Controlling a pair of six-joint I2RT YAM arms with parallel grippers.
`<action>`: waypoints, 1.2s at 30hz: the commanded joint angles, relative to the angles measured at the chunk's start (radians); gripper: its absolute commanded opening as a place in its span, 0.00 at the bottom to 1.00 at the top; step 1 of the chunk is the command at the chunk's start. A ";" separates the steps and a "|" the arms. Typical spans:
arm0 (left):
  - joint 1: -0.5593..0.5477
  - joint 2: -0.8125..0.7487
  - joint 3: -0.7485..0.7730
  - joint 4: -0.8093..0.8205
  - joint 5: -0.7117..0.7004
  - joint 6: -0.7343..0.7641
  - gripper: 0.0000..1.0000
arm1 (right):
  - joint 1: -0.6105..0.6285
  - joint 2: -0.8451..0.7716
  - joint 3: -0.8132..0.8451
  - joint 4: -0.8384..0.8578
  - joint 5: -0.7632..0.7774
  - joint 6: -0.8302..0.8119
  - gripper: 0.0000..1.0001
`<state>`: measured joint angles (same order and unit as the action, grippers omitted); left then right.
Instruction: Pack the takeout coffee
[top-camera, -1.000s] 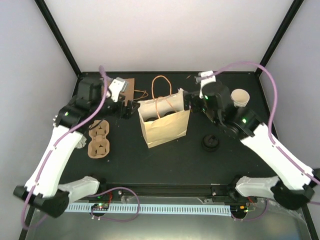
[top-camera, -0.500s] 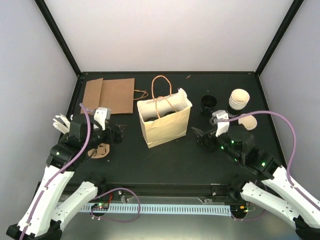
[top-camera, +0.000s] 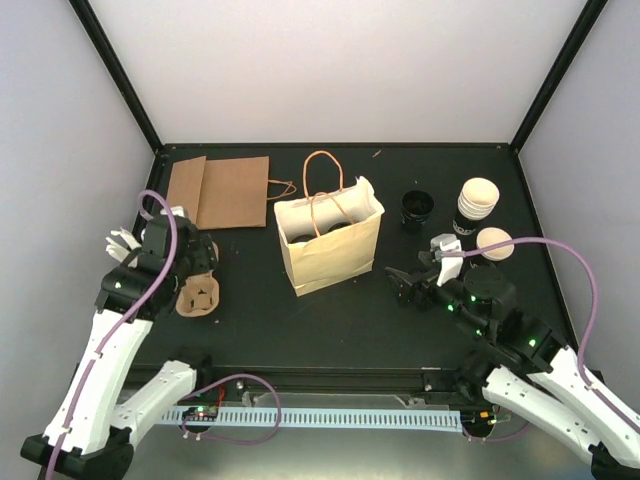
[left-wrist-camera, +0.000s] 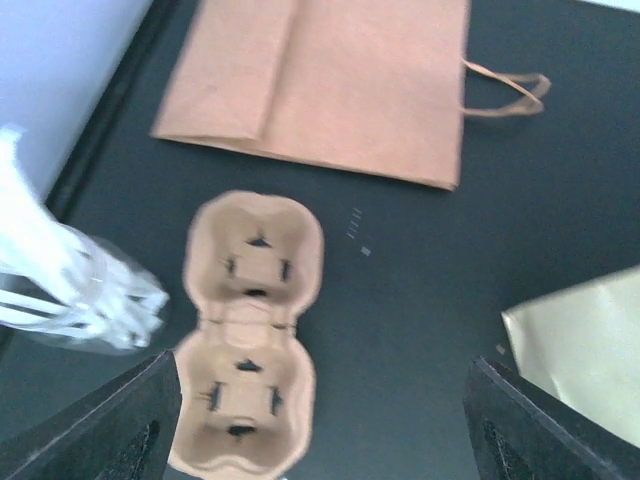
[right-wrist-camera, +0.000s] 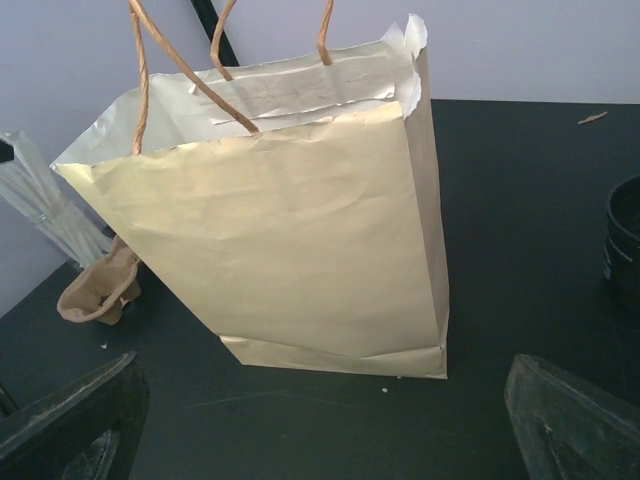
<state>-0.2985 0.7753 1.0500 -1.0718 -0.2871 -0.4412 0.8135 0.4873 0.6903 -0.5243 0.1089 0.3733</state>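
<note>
Left wrist view: my left fingers (left-wrist-camera: 130, 430) spread wide, empty, over the brown pulp cup carrier (left-wrist-camera: 247, 330). My right fingers (right-wrist-camera: 70, 420) gape wide, empty, before the upright cream paper bag (right-wrist-camera: 290, 230), two round cup rims (top-camera: 300, 236) showing inside.

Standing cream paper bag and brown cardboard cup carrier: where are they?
Standing cream paper bag (right-wrist-camera: 290, 250), right wrist view, its front wall.
Brown cardboard cup carrier (left-wrist-camera: 250, 315), left wrist view, the join between its two wells.

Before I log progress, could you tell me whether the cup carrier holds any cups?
No, both pockets of the carrier are empty in the left wrist view.
</note>
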 joint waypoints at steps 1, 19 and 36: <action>0.093 0.048 0.098 -0.034 -0.127 0.032 0.79 | 0.002 -0.023 -0.020 0.011 -0.034 0.009 1.00; 0.420 0.216 0.134 0.085 -0.084 0.079 0.76 | 0.002 -0.108 -0.014 -0.021 -0.102 -0.028 1.00; 0.525 0.310 0.091 0.124 -0.069 0.001 0.71 | 0.003 -0.145 -0.030 0.003 -0.143 -0.034 1.00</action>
<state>0.2085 1.0824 1.1389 -0.9752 -0.3561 -0.4229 0.8135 0.3561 0.6750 -0.5461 -0.0029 0.3481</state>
